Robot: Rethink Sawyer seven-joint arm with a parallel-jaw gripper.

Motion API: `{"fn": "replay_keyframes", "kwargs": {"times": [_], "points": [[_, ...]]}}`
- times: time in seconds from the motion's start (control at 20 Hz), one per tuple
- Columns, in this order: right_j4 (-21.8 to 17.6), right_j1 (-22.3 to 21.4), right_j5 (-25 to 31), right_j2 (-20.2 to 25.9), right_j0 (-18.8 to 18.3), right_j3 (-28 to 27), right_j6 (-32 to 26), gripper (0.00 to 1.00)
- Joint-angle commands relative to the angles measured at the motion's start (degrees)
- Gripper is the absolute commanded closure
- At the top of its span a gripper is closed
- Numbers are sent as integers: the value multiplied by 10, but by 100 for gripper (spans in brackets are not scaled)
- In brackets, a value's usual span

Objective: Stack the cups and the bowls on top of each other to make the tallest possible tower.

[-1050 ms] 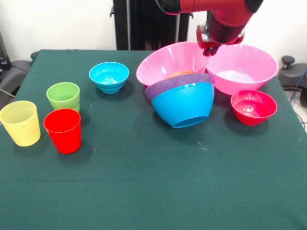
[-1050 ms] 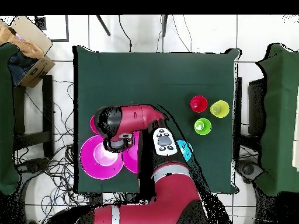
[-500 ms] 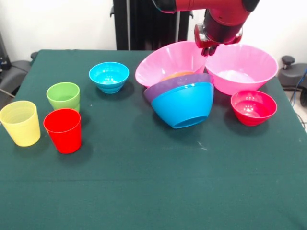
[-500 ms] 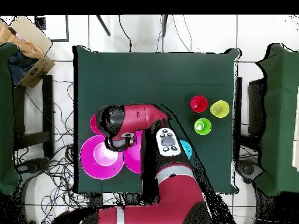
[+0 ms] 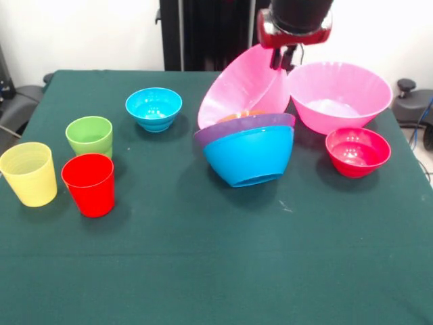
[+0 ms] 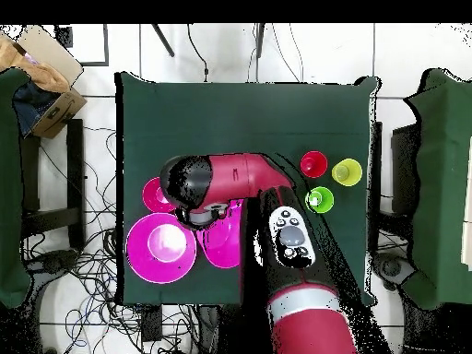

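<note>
The tower (image 5: 247,145) sits just below my gripper (image 5: 283,57), and its top pink bowl (image 5: 245,91) has tipped up steeply since a second ago. I'm clamped on its rim (lifting it off, I'd judge); second pink bowl (image 5: 340,97) beside.

A dark green cloth covers the table (image 5: 203,271). White wall behind. Overhead, tiled floor (image 6: 92,111) with cables, cardboard box (image 6: 41,78) upper left.

Cups (image 5: 88,183) — yellow, red, green; bowls (image 5: 249,154) — pink, purple, blue.
</note>
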Motion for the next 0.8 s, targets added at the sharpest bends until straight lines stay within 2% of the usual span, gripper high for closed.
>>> {"fn": "replay_keyframes", "kwargs": {"times": [0.05,0.3,0.8], "points": [[-47,-40,-28,76,-26,-18,-147,100],[-61,-54,-62,97,-47,10,-152,100],[-103,-45,-52,114,-47,5,-129,100]]}}
